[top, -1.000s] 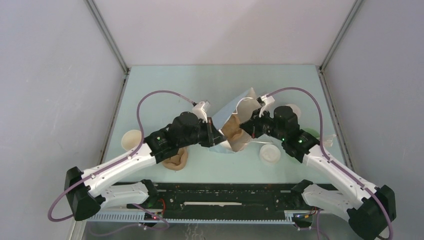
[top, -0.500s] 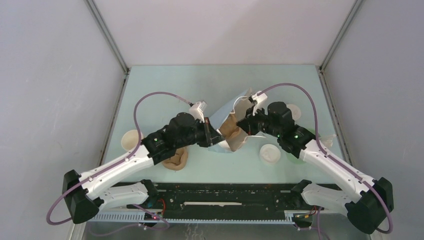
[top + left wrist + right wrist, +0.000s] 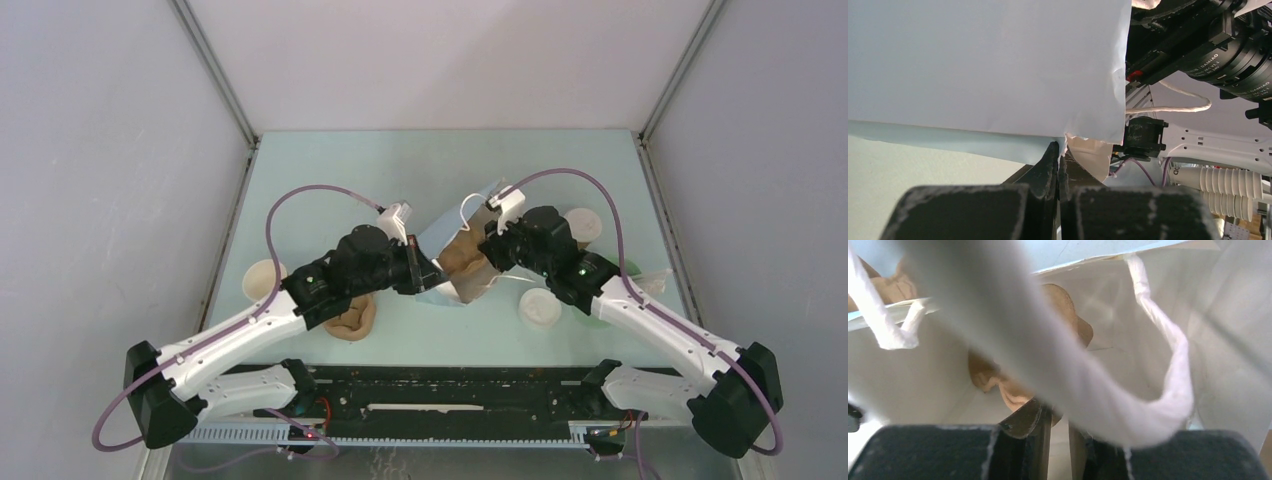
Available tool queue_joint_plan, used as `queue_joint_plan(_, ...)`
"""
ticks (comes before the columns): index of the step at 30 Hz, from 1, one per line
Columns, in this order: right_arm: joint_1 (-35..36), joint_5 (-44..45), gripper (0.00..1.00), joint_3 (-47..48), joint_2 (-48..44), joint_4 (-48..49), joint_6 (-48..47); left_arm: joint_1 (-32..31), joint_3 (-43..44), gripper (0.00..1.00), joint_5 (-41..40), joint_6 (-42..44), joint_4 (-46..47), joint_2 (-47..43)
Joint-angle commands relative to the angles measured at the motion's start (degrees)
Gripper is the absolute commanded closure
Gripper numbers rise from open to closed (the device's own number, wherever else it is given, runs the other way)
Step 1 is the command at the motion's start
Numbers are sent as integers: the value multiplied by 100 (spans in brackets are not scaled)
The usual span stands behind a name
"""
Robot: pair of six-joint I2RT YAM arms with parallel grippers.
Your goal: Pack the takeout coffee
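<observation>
Top view, 12 o'clock = far wall. My left gripper is clamped tight on one paper edge of the paper bag, right at a corner of the mouth. That propped-up panel fills most of the left wrist view.

My right gripper sits at the bag's mouth from the 3 o'clock side. The jaws are cracked apart a little and I can't see anything between them. One twisted white handle loops right across its view, so it's tight in there: paper walls on both sides and a brown pulp carrier lying deep inside.

The takeout coffee, as best I can tell, is the white-lidded cup between 2 and 3 o'clock from the bag. It stands on the right side of the table, just beyond my right gripper and apart from the bag.

A second carrier lies under my left arm at 7 o'clock, and there's a white round thing at 4 o'clock. Bare tabletop runs from the bag to the far edge at 12.
</observation>
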Motion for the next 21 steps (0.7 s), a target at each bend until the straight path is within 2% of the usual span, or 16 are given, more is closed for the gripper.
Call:
queue_joint_plan(1, 77, 365, 76, 174, 109, 97, -334, 51, 26, 100, 52, -57, -26, -137)
queue_joint_plan(13, 604, 1951, 72, 183, 589, 909, -1204, 51, 22, 100, 132, -61, 8, -80)
queue_joint_plan(14, 606, 2038, 70, 187, 599, 929, -1157, 51, 21, 100, 135, -60, 5, -80)
queue_joint_plan(19, 615, 2279, 42, 419, 274, 190, -556, 59, 92, 100, 13, -59, -72, -97)
queue_joint_plan(21, 630, 2395, 34, 419, 89, -58, -360, 75, 128, 100, -74, -59, -147, -111)
